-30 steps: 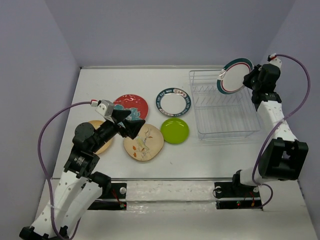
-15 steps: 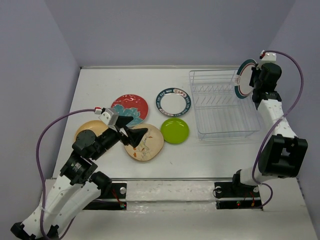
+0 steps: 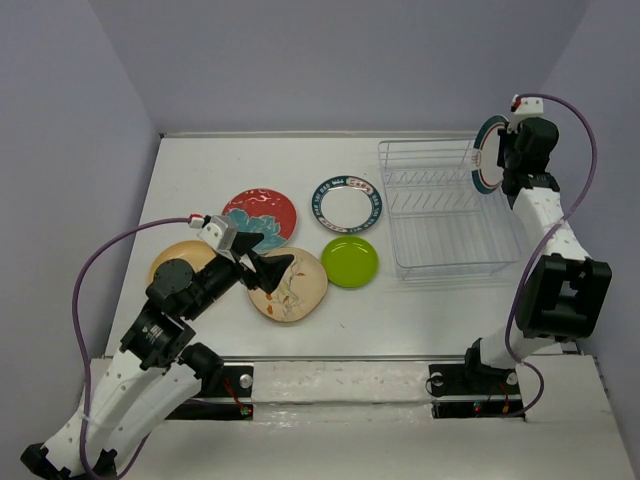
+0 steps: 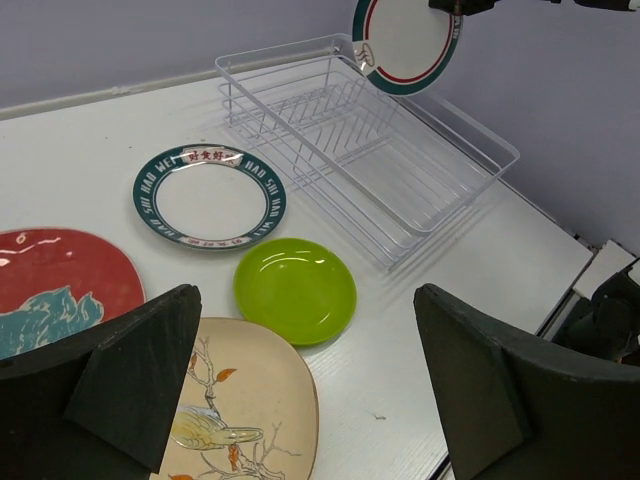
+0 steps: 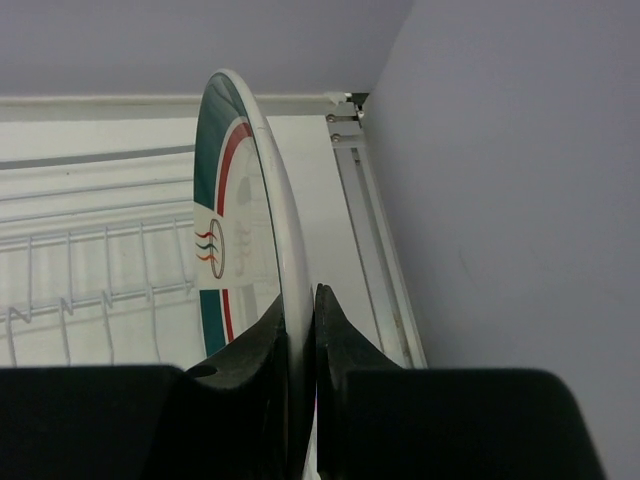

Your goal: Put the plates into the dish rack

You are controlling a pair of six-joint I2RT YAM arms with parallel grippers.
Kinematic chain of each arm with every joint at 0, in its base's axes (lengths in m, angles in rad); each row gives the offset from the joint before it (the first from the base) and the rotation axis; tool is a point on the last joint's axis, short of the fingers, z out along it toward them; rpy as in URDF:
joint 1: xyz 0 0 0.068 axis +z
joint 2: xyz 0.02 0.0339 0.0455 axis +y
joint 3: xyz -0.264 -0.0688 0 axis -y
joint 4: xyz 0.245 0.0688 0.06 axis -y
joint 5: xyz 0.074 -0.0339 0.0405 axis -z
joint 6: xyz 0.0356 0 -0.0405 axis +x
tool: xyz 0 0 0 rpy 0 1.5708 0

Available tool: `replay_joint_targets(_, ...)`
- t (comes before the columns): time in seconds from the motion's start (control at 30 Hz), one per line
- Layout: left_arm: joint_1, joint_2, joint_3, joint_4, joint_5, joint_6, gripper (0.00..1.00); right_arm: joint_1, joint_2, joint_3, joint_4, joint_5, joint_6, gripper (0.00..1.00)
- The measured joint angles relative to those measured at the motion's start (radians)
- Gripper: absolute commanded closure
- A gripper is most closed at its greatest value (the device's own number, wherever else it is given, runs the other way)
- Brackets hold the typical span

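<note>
The right wrist view shows the right gripper clamping the teal-rimmed plate by its rim; the right arm stretches over the far-right corner of the dish rack.

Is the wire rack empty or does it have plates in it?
Empty. Only bare wires show inside the rack; the right gripper holds one plate on edge above its far corner.

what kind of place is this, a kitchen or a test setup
Probably a robot test booth, not a kitchen: plain lavender walls box in a white table, two black-and-white robot arms are bolted to its near edge, with small round plates and a clear wire dish rack.
</note>
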Motion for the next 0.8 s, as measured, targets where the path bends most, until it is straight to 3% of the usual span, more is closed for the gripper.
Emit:
replay_joint_targets(0.67,-0.004,0.01,0.0,-0.001,-0.027,0.0,0.01,-0.002,0.083,0.063,-0.093,0.02,-0.03,0.93)
replay_joint_targets(0.73,-0.005,0.01,0.0,-0.001,-0.035,0.0,0.01,-0.002,0.086,0.063,-0.104,0.016,-0.029,0.88)
replay_joint_targets(0.8,-0.005,0.01,0.0,-0.002,-0.05,0.0,0.01,-0.002,0.087,0.062,-0.104,0.012,-0.026,0.71)
